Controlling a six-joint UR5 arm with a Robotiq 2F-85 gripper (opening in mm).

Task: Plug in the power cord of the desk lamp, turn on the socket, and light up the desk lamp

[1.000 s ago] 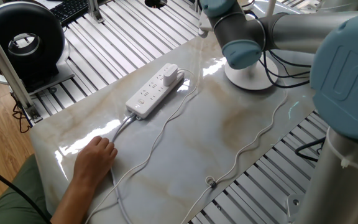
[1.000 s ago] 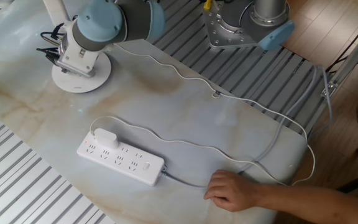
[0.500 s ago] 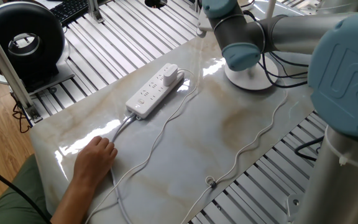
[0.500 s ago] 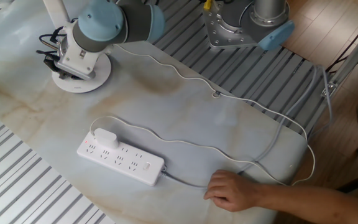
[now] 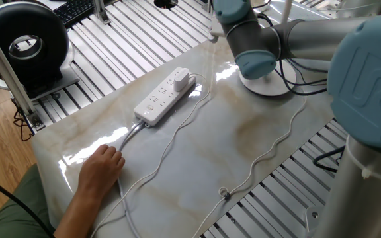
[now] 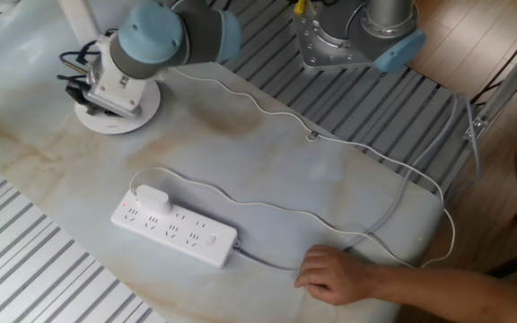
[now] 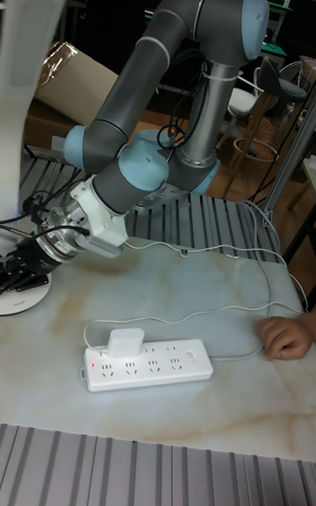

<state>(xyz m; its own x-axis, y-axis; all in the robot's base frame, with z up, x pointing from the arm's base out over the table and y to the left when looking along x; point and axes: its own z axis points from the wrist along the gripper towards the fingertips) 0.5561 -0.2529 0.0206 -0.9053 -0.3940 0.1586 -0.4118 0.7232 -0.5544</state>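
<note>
White plastic dominates the task items on the marble-pattern table [image 6: 267,170]. Landmark for all positions: the socket [image 6: 175,230], a long strip lying flat.

Writing: raised letters "UR" on the blue cap of the robot arm [image 5: 366,69] in one fixed view. No other legible text; outlet markings on the strip are too small to read.

Power cord [image 6: 330,140]: its square plug block [image 7: 125,341] sits seated in the outlet at the strip's end farthest from the person's hand [image 6: 335,274]. From there the thin cable loops away across the table toward the desk lamp [image 6: 117,112]. In the tall fixed view a small red dot shows on the strip's end face beside the plug.

Gripper [image 7: 17,267]: well apart from the socket, down at the lamp's disc base beside the pole. Black fingers are seen over the base, but whether they are spread or pressed together I cannot tell in any view.

Hand: rests on the table past the strip's opposite end, beside the thicker strip cable [image 5: 129,135].

View differences: one fixed view alone shows a black ring-shaped device [image 5: 24,43] beyond the table edge. The tall fixed view shows the red dot more clearly. The other fixed view shows the arm's base mount [image 6: 357,36].
</note>
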